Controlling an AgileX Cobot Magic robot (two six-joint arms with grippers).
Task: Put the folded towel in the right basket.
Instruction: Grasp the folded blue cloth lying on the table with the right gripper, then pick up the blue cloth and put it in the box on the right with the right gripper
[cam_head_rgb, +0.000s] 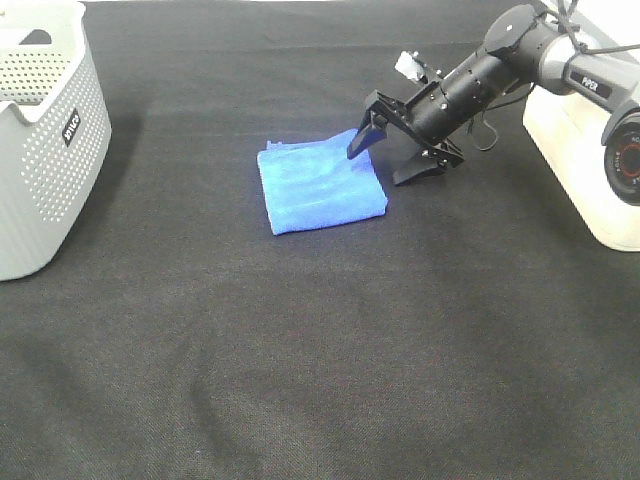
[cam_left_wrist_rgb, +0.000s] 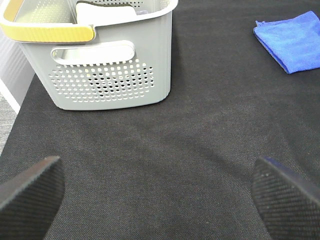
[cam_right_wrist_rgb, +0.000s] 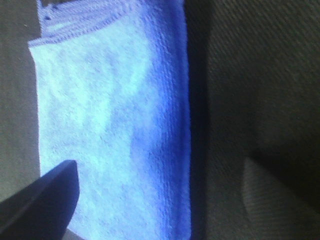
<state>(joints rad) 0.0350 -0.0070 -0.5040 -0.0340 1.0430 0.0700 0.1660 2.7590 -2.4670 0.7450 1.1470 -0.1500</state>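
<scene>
The folded blue towel (cam_head_rgb: 320, 185) lies flat on the black tablecloth near the middle. It also shows in the left wrist view (cam_left_wrist_rgb: 295, 40) and fills about half of the right wrist view (cam_right_wrist_rgb: 110, 125). My right gripper (cam_head_rgb: 380, 166) is open and low at the towel's right edge. One finger (cam_head_rgb: 358, 145) is over the towel and the other is over the cloth beside it. In the right wrist view the right gripper (cam_right_wrist_rgb: 160, 200) straddles that edge. A white container (cam_head_rgb: 575, 160) at the right edge is partly hidden by the arm. My left gripper (cam_left_wrist_rgb: 160, 195) is open and empty above bare cloth.
A grey perforated basket (cam_head_rgb: 40, 150) stands at the far left. In the left wrist view this basket (cam_left_wrist_rgb: 110, 75) has a yellow handle and something white inside. A black joint of my right arm sits at the right edge.
</scene>
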